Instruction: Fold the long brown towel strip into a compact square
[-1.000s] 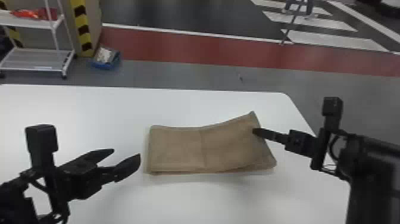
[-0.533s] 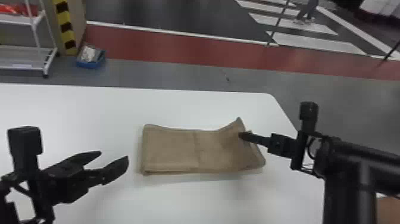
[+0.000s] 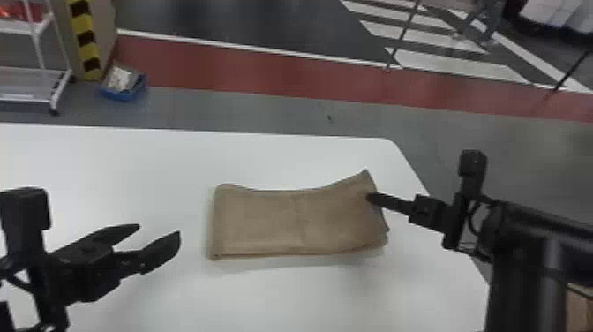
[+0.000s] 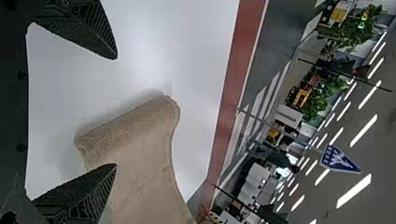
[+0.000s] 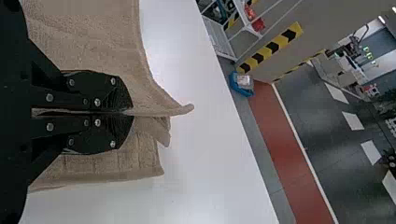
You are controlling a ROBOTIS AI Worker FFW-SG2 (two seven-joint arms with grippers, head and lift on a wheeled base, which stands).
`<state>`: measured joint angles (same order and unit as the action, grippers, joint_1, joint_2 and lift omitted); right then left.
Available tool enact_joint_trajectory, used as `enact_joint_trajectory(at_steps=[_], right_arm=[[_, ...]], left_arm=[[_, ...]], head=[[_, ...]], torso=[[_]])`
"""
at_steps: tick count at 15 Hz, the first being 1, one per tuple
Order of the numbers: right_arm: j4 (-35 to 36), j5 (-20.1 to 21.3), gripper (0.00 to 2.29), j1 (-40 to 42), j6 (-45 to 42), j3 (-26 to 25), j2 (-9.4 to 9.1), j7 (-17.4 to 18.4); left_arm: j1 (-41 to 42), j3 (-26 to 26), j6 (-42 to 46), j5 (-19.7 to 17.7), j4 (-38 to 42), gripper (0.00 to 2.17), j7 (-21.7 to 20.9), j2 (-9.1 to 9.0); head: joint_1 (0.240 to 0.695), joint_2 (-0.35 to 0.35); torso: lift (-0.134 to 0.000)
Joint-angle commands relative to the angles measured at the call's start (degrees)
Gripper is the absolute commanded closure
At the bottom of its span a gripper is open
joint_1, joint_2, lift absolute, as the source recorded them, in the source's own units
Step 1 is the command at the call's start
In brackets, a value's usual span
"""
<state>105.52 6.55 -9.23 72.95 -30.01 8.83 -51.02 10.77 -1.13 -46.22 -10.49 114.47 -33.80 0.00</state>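
Right gripper [image 3: 370, 198] and brown towel [image 3: 260, 220] shifted rightward across white table [image 3: 132, 167]. Towel at centre of head view, right end pinched between closed fingers (upper corner raised). Left gripper [image 3: 159, 230], lower left, wide open, empty.

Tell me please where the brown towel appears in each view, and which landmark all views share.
Head view: the towel lies mid-picture on the white table.
Left wrist view: its folded end lies partly behind one finger of the open left tool.
Right wrist view: its raised edge is pinched between the fingers of the right tool.
Shared landmark: the red floor band beyond the table.
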Motion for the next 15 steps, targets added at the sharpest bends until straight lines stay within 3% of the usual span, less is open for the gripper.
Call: enact_joint_trajectory(at_steps=[1, 2, 3, 4, 5, 8, 11, 15], right_arm=[[-4.27, 1.19, 1.01, -0.79, -4.26, 0.48, 0.14, 0.48], [-5.06, 1.45, 1.0, -1.14, -4.08, 0.57, 0.22, 0.39], [-5.15, 2.07, 0.69, -1.23, -3.9, 0.57, 0.22, 0.39], [-5.15, 2.33, 0.12, -0.88, -3.73, 0.57, 0.31, 0.3], [-5.15, 3.3, 0.0, -0.79, -3.38, 0.57, 0.4, 0.13], [-4.98, 3.47, 0.04, -0.09, -2.67, -0.57, 0.84, -0.57], [-4.62, 3.03, 0.07, 1.14, -1.62, -1.28, 2.42, -0.66], [-8.14, 3.56, 0.08, 1.85, -4.96, -0.31, 2.33, -0.31]], left_arm=[[-0.14, 0.86, 0.21, 0.21, -0.57, 0.06, 0.05, -0.15], [-0.14, 0.77, 0.21, 0.29, -0.65, 0.06, 0.14, -0.15], [-0.14, 0.77, 0.21, 0.29, -0.65, 0.06, 0.14, -0.15], [-0.14, 0.69, 0.21, 0.38, -0.65, 0.06, 0.14, -0.15], [-0.14, 0.6, 0.21, 0.38, -0.65, 0.06, 0.14, -0.15], [-0.31, 0.77, 0.56, 0.38, -1.27, 0.06, 0.14, -0.15], [-0.58, 0.95, 1.08, 0.38, -2.24, 0.06, 0.22, -0.15], [-0.58, 0.86, 1.44, 0.38, -2.85, 0.06, 0.14, -0.15]], head=[[0.695, -0.332], [0.695, -0.338], [0.695, -0.342], [0.695, -0.346], [0.695, -0.347], [0.695, -0.35], [0.695, -0.35], [0.695, -0.35]], torso=[[-0.124], [-0.124], [-0.124], [-0.124], [-0.124], [-0.124], [-0.124], [-0.124]])
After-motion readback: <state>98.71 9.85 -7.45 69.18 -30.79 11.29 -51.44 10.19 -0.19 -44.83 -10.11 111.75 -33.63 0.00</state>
